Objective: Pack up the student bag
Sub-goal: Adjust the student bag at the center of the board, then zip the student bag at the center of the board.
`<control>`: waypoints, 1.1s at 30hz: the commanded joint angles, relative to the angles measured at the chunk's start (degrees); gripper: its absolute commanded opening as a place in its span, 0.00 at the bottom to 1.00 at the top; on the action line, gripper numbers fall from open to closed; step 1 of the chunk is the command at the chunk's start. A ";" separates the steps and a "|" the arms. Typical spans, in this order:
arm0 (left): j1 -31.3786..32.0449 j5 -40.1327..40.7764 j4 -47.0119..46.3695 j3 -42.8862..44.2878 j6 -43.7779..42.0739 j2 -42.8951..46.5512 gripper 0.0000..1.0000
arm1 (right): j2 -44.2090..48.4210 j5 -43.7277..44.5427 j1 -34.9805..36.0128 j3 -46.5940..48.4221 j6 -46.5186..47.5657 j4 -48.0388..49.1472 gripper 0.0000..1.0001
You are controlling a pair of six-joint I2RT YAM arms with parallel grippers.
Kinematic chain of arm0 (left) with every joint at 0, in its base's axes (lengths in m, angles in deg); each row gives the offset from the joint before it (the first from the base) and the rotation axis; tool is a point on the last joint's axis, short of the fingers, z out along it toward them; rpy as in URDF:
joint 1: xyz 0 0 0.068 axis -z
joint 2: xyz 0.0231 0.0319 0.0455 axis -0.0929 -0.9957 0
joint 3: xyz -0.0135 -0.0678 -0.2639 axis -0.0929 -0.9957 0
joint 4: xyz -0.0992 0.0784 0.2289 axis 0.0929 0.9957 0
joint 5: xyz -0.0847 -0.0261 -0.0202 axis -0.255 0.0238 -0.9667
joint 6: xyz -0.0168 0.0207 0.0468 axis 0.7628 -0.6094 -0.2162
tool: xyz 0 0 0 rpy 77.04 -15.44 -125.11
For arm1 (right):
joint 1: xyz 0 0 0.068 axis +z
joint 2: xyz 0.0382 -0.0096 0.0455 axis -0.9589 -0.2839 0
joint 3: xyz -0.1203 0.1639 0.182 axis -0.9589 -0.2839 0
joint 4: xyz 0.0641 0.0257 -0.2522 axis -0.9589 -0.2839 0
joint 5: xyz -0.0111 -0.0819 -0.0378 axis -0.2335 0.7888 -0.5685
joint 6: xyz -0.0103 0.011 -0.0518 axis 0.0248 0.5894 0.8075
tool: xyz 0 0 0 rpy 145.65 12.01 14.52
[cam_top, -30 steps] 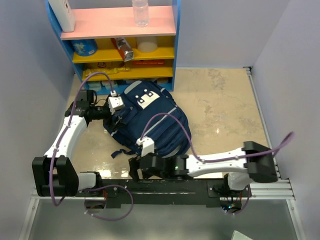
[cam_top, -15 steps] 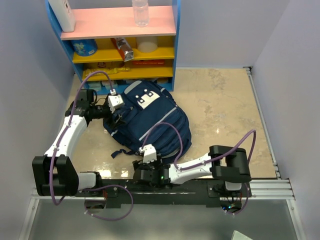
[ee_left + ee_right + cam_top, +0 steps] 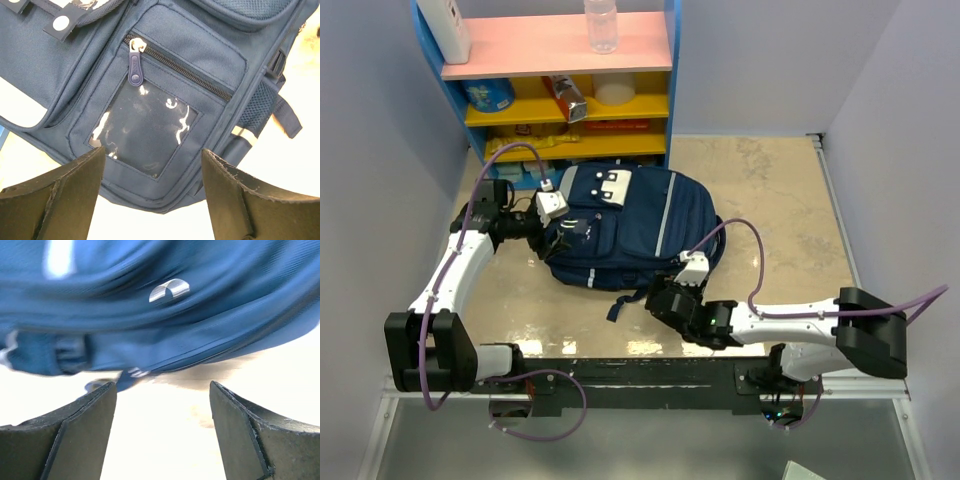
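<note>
The student bag (image 3: 635, 225) is a navy backpack with light stripes and a white patch. It lies flat on the table in front of the shelf. My left gripper (image 3: 572, 230) is open over the bag's left side. In the left wrist view (image 3: 152, 200) its fingers straddle the edge of a front pocket with a clear window (image 3: 145, 132) and a zip pull (image 3: 136, 75). My right gripper (image 3: 658, 296) is open and empty at the bag's near edge. In the right wrist view (image 3: 162, 435) the bag (image 3: 175, 315) fills the top and bare table lies between the fingers.
A blue shelf unit (image 3: 560, 60) with a pink top and yellow shelves stands at the back. It holds a water bottle (image 3: 601, 25), a white box (image 3: 450, 30), a blue can (image 3: 488, 95) and a tipped can (image 3: 567, 98). Walls close both sides. A loose strap (image 3: 620, 305) trails by the right gripper.
The bag has turned and slid right and back, now lying flatter. My right arm has swung from the near left to the bag's near right edge. The left arm has hardly moved.
</note>
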State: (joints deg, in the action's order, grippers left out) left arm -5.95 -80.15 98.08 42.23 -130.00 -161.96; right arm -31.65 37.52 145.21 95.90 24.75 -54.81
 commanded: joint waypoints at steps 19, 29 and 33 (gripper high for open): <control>-0.34 -2.53 1.66 2.50 -1.82 0.04 0.79 | -11.09 4.55 1.86 2.41 12.50 14.77 0.67; -0.34 -2.70 2.80 2.94 -2.35 -0.05 0.78 | -16.89 6.13 0.28 4.34 15.32 19.26 0.55; -0.34 -2.79 3.25 3.11 -2.70 -0.05 0.78 | -17.50 6.31 -0.07 4.43 15.67 19.69 0.47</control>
State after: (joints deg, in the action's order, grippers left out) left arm -5.98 -80.26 101.24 43.06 -131.00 -161.96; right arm -49.07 40.40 145.58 98.32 39.18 -37.96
